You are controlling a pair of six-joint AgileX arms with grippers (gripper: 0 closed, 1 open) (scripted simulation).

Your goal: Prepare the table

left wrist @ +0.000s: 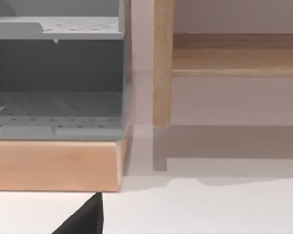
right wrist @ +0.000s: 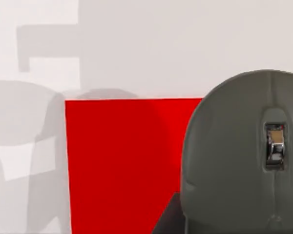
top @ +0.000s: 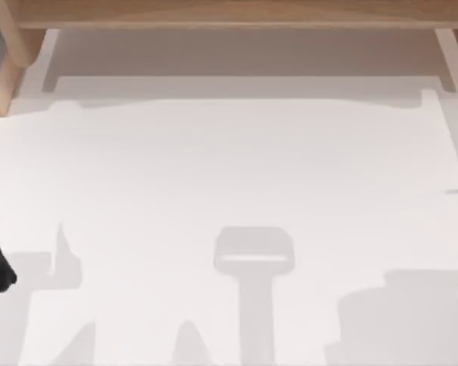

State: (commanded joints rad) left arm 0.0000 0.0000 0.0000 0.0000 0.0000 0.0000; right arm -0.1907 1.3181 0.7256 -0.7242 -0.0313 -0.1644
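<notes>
The big white desk lies flat below us, with a wooden frame along its far edge. Our right hand holds a gray mouse above a red mat. We cannot tell how our left hand is set.
</notes>
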